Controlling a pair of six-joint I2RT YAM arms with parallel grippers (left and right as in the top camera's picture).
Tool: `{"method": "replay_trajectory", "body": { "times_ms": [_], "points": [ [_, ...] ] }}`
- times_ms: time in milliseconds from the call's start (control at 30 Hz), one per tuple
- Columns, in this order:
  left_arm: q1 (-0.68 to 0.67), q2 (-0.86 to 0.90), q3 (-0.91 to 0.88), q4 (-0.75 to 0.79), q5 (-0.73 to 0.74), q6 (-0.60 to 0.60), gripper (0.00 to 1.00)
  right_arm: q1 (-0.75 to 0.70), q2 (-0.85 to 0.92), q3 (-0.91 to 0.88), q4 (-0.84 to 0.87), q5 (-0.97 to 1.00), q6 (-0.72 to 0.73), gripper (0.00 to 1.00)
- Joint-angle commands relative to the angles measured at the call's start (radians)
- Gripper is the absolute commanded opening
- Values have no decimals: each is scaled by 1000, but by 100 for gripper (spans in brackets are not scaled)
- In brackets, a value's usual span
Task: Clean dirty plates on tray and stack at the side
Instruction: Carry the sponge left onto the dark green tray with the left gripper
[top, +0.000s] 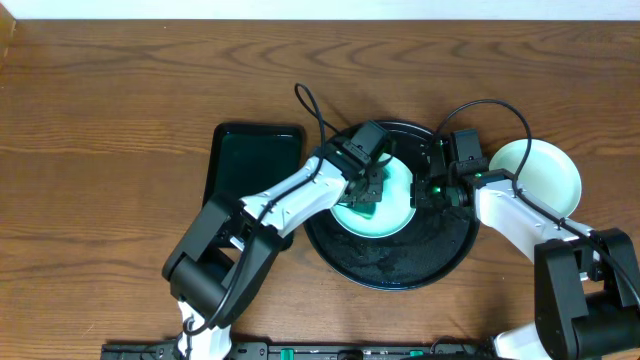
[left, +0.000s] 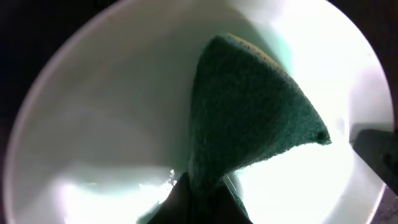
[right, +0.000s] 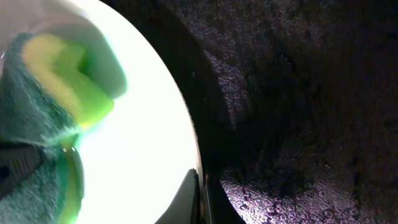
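A pale mint-green plate (top: 393, 216) lies on the round black tray (top: 400, 276). My left gripper (top: 368, 190) is shut on a green scouring sponge (left: 249, 112) with a yellow foam side, and the sponge is pressed onto the plate's inside (left: 93, 124). My right gripper (top: 432, 188) is shut on that plate's right rim, and the rim (right: 196, 155) runs between its fingertips (right: 203, 196) over the tray's rough floor (right: 298, 93). The sponge (right: 50, 93) shows at the far left of the right wrist view. A second plate (top: 540, 172) sits on the table to the right of the tray.
A smaller rectangular black tray (top: 250, 160) lies on the wooden table just left of the round tray, partly under my left arm. Cables loop above both wrists. The table's far edge runs along the top of the overhead view.
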Motion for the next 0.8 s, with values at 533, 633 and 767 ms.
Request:
{"method": "replay_trajectory", "body": {
  "times_ms": [533,633,767],
  "points": [
    [101,-297,-12,-150,-119,146,8,10,5,-6,2,-16,-21,1],
    [151,-304,-12,-203,-127,175,8,10,5,-6,2,-16,-21,1],
    [244,-303,-12,-288,-127,192,8,10,5,-6,1,-16,-21,1]
  ]
}}
